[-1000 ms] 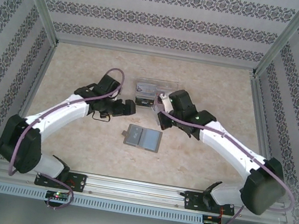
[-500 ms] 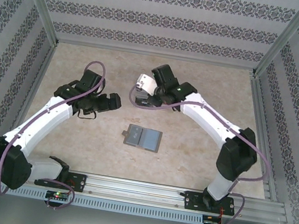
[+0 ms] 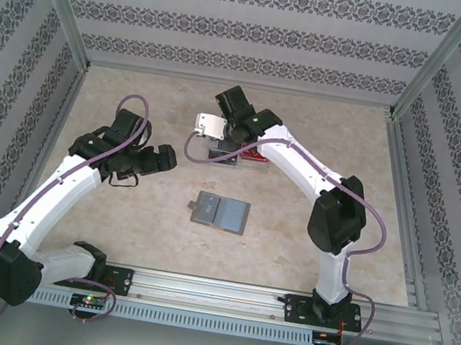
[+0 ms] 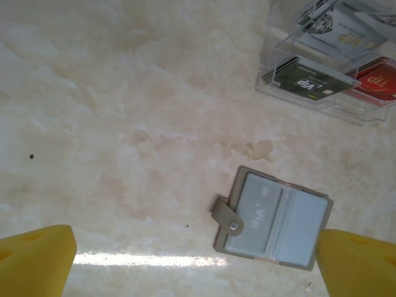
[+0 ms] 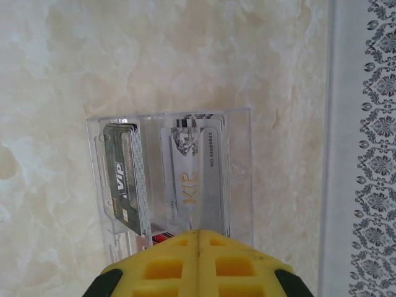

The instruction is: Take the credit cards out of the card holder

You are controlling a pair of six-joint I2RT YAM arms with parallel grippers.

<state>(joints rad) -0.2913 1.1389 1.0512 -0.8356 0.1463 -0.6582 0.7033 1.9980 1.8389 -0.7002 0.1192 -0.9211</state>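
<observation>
Holder [image 3: 220,213] lies open and flat near the middle of the table [image 3: 137,95], strap to the left, with a pale card [image 4: 263,209] marked VIP in its left pocket. The left gripper [image 4: 197,269] hangs released, yellow pads [image 4: 37,260] spread wide, left of the holder and apart from it. The right gripper [image 5: 198,235] is clenched, jaws pressed together with nothing seen between, over the right rear part of a clear box [image 5: 238,161] beyond the holder. The box's left compartment holds dark cards [image 5: 124,179], its right red cards; silver cards lie at the back.
</observation>
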